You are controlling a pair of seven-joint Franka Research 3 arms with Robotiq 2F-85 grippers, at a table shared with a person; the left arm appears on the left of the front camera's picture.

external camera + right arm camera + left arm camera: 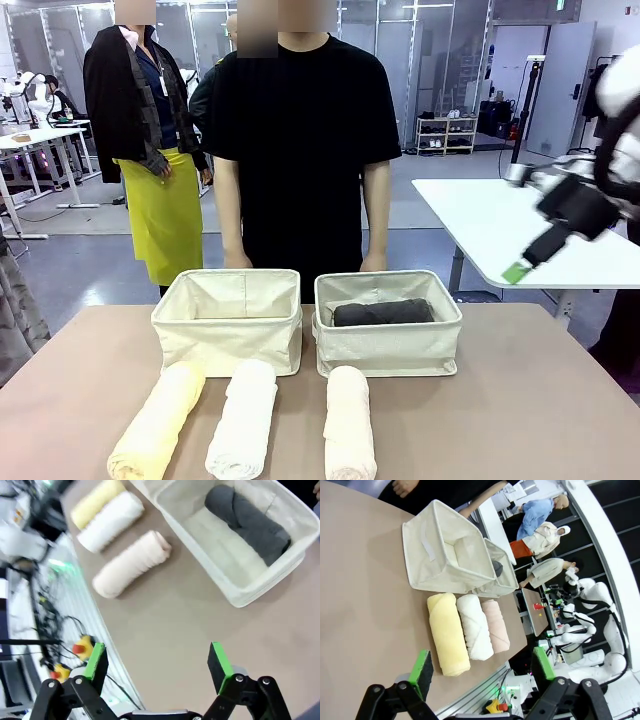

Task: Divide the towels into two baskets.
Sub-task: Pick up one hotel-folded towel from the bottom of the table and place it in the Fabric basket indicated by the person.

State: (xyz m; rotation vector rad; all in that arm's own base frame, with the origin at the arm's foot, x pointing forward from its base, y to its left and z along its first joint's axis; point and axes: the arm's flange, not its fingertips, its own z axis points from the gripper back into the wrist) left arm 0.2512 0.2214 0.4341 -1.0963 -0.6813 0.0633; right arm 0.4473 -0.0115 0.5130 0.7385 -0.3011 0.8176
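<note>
Bare table (pixel 200 610) under the spread right gripper (pixel 157 662); ahead of it the cream-pink towel (pixel 131 565) and the right basket (pixel 260 587) wall stand in the way.

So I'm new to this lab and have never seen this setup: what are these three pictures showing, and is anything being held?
It is one moment seen by three cameras. The front view looks across a brown table at a person standing on the far side. The other two views come from cameras on the wrists of two robot arms, each looking along its own black fingers with green pads.

On the table stand two cream baskets. The left basket is empty; the right basket holds a dark grey towel. In front of them lie three rolled towels: a yellow towel, a white towel and a pink towel.

The right gripper hangs in the air on the right. It and the left gripper are open, holding nothing.
</note>
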